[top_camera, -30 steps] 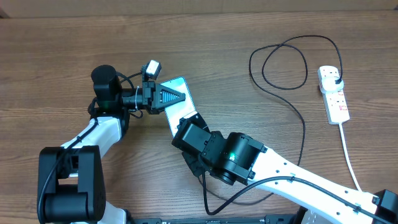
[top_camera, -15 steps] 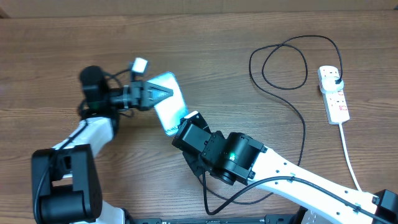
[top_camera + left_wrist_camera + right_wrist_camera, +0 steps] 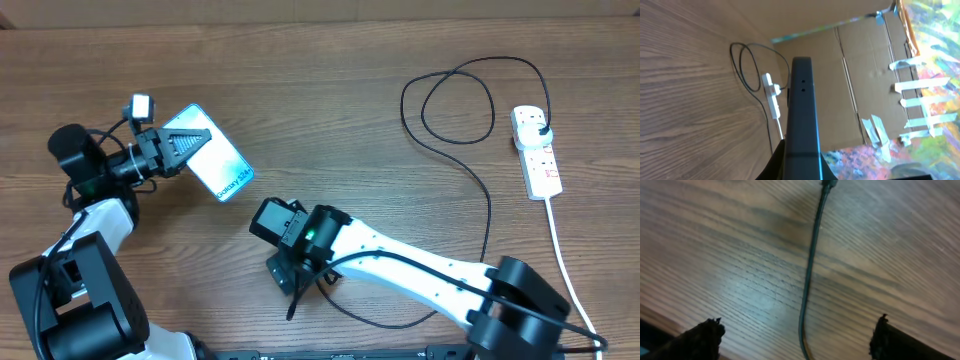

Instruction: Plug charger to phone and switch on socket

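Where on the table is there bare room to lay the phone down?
The table is bare between the phone and the charger loop, and near the front edge between left arm and right arm. Crowded on the right: charger and socket.

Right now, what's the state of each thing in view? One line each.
phone: screen lit, no cable attached
charger: plugged into socket, phone end loose on table
socket: charger plug in, switch position unreadable
left end effector: shut on phone
right end effector: open, empty, over charger
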`<state>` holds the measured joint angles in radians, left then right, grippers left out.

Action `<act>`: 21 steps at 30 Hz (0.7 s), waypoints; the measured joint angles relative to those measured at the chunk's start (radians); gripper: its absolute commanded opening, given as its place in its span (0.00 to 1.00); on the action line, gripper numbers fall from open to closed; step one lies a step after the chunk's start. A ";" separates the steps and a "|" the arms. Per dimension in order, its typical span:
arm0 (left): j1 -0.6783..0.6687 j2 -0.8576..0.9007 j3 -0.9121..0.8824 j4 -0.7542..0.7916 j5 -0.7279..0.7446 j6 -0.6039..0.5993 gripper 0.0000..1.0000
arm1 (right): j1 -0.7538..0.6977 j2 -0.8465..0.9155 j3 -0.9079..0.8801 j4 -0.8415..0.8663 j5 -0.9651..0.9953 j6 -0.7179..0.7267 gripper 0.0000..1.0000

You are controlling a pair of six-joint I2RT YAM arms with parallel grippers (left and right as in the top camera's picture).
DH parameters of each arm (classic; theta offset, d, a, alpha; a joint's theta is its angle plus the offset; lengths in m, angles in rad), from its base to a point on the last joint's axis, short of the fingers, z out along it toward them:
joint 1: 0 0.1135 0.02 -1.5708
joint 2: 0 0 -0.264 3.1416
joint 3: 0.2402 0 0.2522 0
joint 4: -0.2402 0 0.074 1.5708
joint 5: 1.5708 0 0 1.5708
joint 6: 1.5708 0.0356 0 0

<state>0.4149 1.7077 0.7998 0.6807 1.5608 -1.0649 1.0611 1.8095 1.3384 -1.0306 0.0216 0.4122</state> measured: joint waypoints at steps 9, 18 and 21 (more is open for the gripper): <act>0.048 0.000 0.000 -0.007 0.000 0.000 0.04 | 0.000 0.057 -0.003 0.027 -0.077 0.002 0.96; 0.155 0.000 0.000 -0.035 -0.001 -0.001 0.04 | 0.000 0.137 -0.093 0.093 -0.181 0.013 0.77; 0.182 0.000 0.000 -0.039 0.000 -0.001 0.04 | -0.001 0.137 -0.094 0.102 -0.193 0.022 0.76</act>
<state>0.5972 1.7077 0.7998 0.6418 1.5604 -1.0657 1.0603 1.9461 1.2446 -0.9287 -0.1715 0.4339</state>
